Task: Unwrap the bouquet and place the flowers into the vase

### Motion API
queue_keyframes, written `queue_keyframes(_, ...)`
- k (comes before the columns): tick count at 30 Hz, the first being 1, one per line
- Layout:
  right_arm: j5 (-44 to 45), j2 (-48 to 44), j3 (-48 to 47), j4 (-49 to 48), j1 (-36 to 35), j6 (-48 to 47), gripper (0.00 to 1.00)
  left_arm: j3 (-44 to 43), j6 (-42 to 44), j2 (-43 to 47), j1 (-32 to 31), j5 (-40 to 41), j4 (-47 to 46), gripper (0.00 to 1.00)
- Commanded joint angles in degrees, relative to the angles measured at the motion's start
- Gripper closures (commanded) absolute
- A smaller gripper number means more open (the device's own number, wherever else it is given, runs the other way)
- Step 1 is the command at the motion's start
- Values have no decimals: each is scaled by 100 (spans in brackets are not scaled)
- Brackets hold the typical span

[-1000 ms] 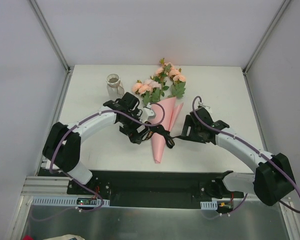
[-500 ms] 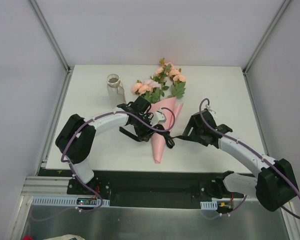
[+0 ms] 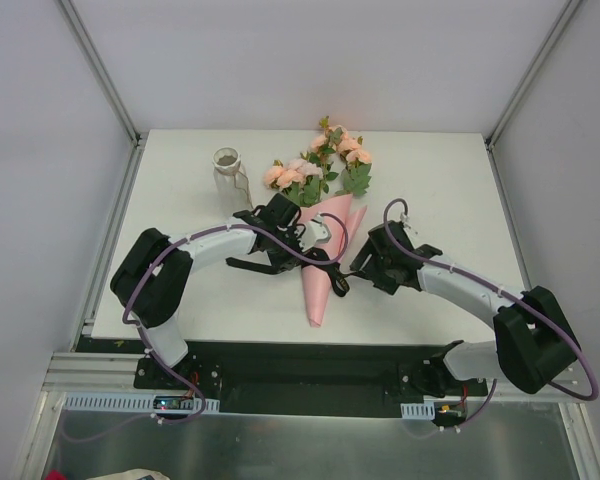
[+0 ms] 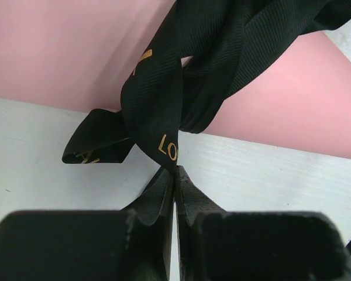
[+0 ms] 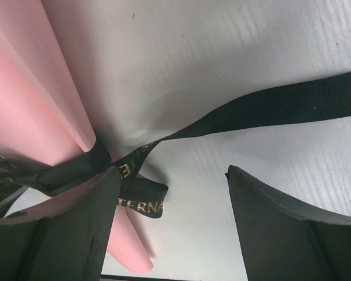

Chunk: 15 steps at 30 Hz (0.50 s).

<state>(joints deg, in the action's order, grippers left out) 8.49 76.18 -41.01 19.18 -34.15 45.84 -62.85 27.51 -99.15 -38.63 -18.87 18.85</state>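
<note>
Just off the smooth pink paper (image 4: 58, 52), left gripper (image 4: 175, 175) pinches ribbed black ribbon (image 4: 158, 99).

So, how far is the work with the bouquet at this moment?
Done: nothing yet. The bouquet lies wrapped in its pink paper, the black ribbon tied. In hand: the left gripper is shut, seemingly on a ribbon loop; the right gripper is open near a ribbon tail. Left: untie, unwrap, and put the flowers into the vase, which holds none.

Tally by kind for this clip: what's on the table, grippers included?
vase: 1
bouquet: 1
black ribbon tying it: 1
grippers: 2 (left gripper, right gripper)
Total: 5
</note>
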Motion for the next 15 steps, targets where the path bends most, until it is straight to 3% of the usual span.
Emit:
queue_keyframes(1, 302, -174, -65, -353, -21, 434, 23, 62, -17, 177, -30, 68, -83, 100)
queue_keyframes(9, 311, 292, -109, -459, -13, 855, 36, 124, -52, 326, -30, 42, -75, 100)
queue_keyframes(15, 197, 520, -47, -758, -21, 1128, 37, 194, 18, 423, -30, 103, -75, 100)
